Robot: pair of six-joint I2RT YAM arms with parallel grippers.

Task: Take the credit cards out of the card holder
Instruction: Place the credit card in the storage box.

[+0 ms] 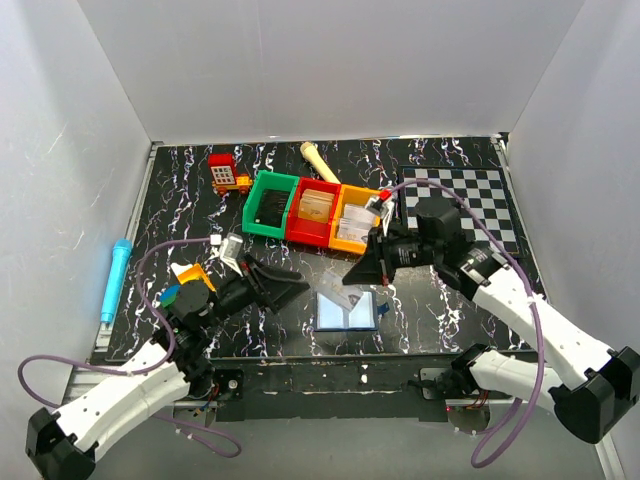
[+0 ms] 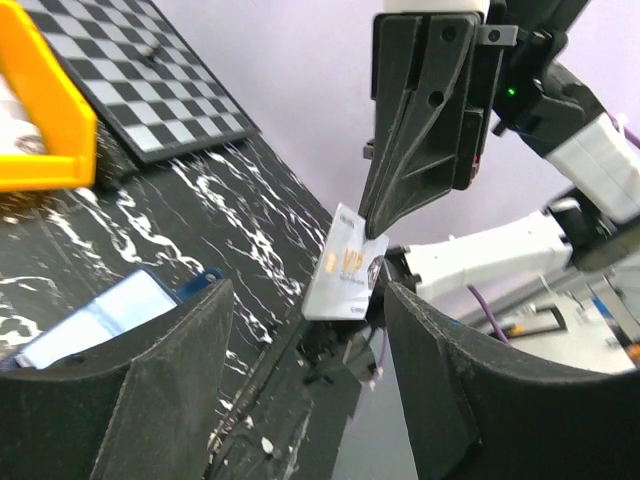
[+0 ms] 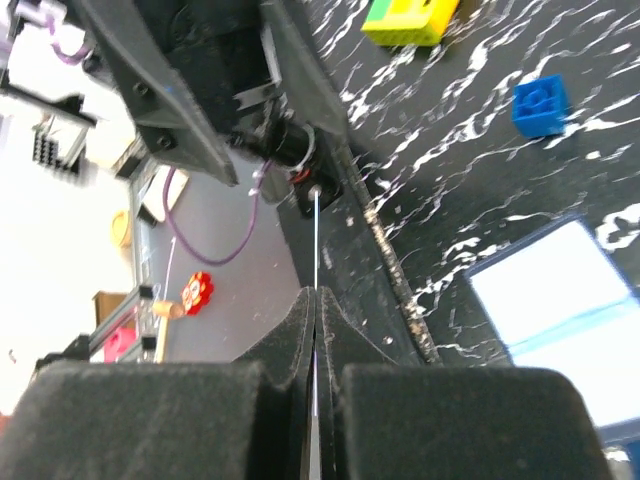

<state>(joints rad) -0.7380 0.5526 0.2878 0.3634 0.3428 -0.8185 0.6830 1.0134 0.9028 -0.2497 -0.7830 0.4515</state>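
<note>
The card holder [image 1: 348, 312] lies open on the black marbled table between the arms, its light inside facing up; it also shows in the left wrist view [image 2: 100, 320] and the right wrist view [image 3: 560, 300]. A silver credit card [image 2: 345, 265] with gold lettering hangs in the air above the table. My right gripper [image 3: 315, 300] is shut on it, and the card shows there edge-on [image 3: 316, 240]. My left gripper [image 2: 305, 340] stands open just in front of the card, a finger on either side and neither touching it. From above, the two grippers meet near the card [image 1: 338, 287].
Green [image 1: 272, 205], red [image 1: 312, 215] and orange [image 1: 352, 220] bins stand in a row at the back. A checkerboard [image 1: 470, 200] lies at the back right, a blue flashlight [image 1: 115, 280] at the left edge. A small blue block [image 3: 540, 103] and a yellow-green block [image 3: 410, 18] lie near the left arm.
</note>
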